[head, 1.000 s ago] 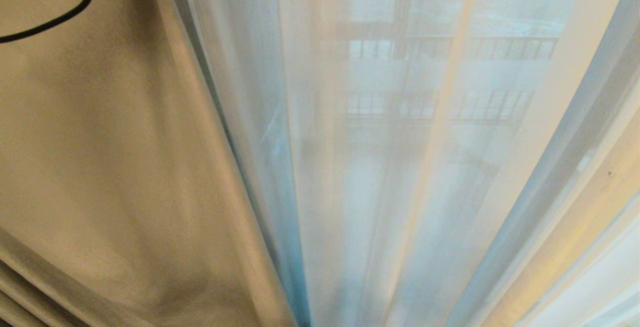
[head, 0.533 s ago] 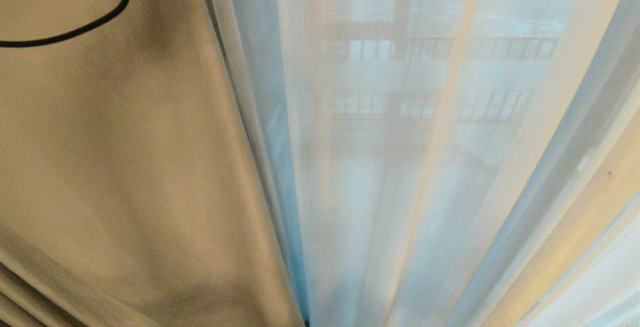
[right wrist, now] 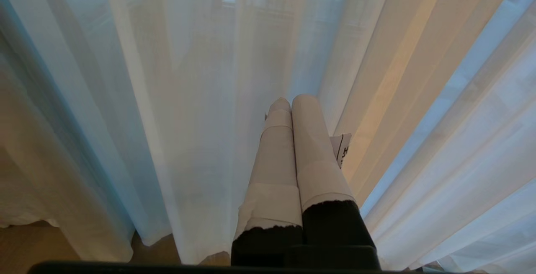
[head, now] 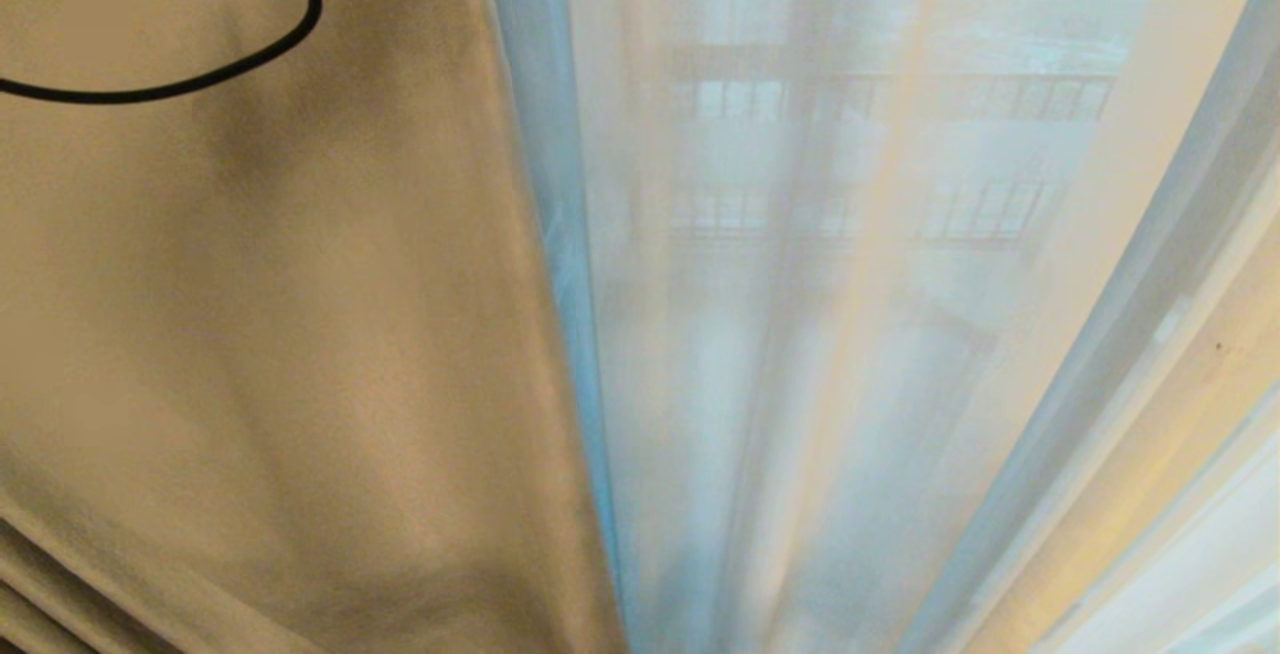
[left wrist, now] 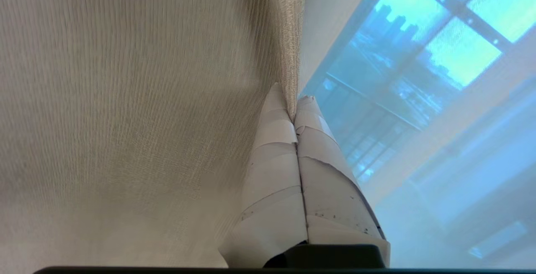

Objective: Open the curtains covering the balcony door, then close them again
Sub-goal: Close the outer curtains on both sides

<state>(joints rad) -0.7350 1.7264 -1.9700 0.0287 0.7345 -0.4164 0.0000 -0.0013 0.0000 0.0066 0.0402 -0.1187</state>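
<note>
- Curtains (head: 280, 334) hung with folds running top to bottom, beige drape at left, sheer (head: 800, 384) at right.
- Left gripper (left wrist: 293, 102) was clamped tight, seemingly pinching the drape's edge.
- Right gripper (right wrist: 289, 100) was closed, empty.

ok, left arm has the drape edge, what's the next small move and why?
Probably carry the left gripper on toward the robot's right, jaws pinched on the edge of the heavy drape. That edge has slid right over the last second, yet most of the sheer remains uncovered. The right gripper hangs shut by the sheer, idle.
</note>
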